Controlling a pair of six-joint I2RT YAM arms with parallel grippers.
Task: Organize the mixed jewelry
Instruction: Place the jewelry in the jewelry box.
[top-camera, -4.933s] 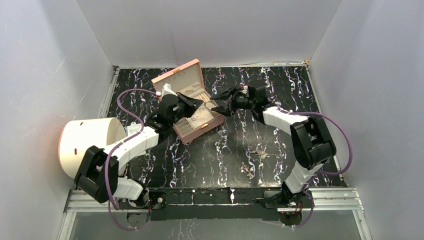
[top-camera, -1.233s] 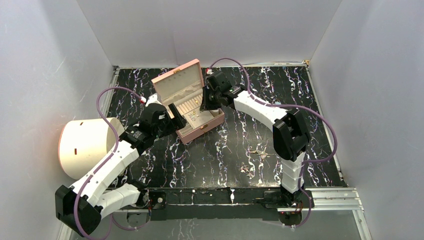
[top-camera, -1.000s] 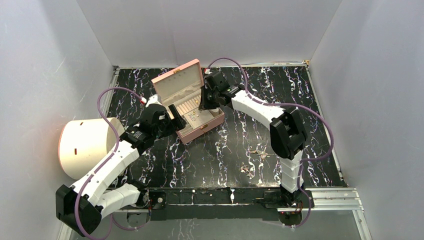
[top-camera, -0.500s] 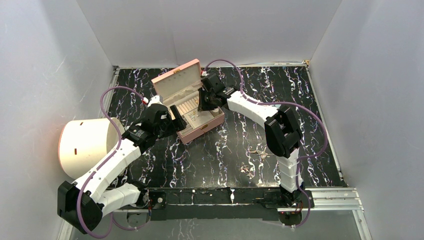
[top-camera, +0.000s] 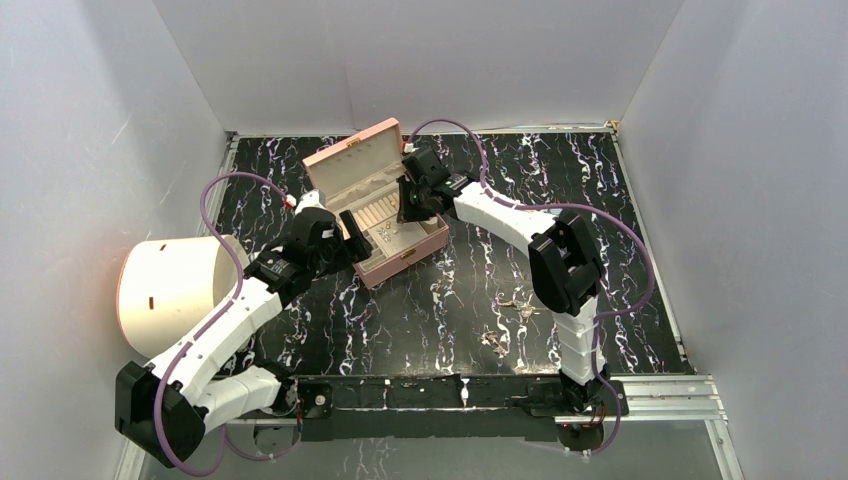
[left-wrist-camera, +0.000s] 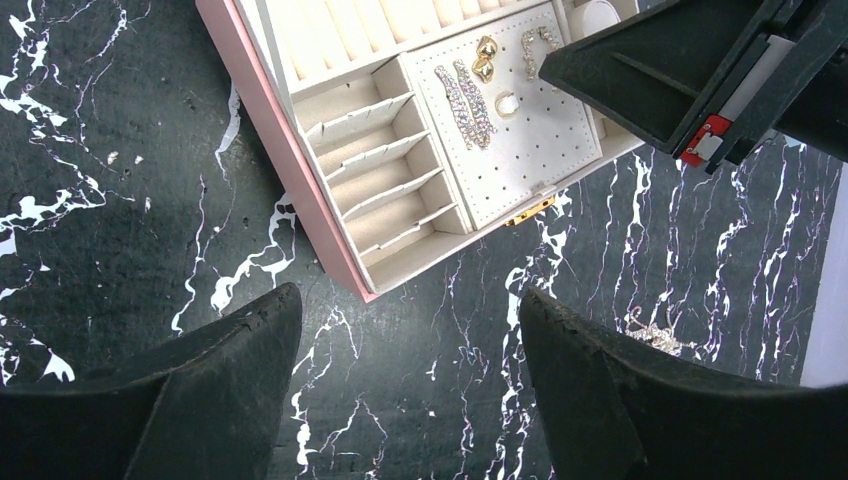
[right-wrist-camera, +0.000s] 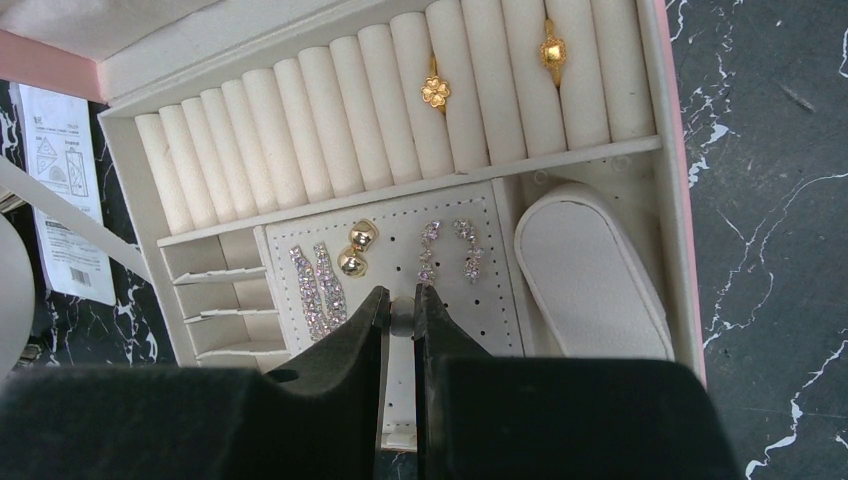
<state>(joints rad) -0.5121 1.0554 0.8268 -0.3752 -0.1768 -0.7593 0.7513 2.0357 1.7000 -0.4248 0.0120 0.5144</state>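
**Jaws at the box: left spread wide, right nearly closed**

Your jaws both work at the pink box (top-camera: 405, 258), but the nearest of the mixed jewelry (top-camera: 497, 341) lies loose on the table (top-camera: 440, 300) by the right arm's base. It sits in two small clusters, well apart from the box. I judge the sorting partly done.

The step in hand looks like a placement on the earring panel (right-wrist-camera: 475, 310). To do it well, keep your right jaws over a bare patch of the panel. Stay clear of the sparkling bars (right-wrist-camera: 305, 282), the gold studs (right-wrist-camera: 363, 233) and the drop earrings (right-wrist-camera: 430, 255), then rise straight up so nothing snags. Avoid pushing the box sideways; it looks light. Farther back, two gold rings (right-wrist-camera: 434, 92) sit in the ring rolls (right-wrist-camera: 300, 120), so rings from the table probably belong there.

The left jaws (left-wrist-camera: 408, 300) are spread wide and hold nothing. They hover over the table at the box's near edge, and as far as you can see they do not touch it.

The right jaws (right-wrist-camera: 400, 292) stand above the panel with only a slit between them. A pale hoop (right-wrist-camera: 400, 318) shows in that slit. The left wrist view has it lying on the panel just beside the right fingertip, so it is probably not pinched, though you cannot tell for certain.
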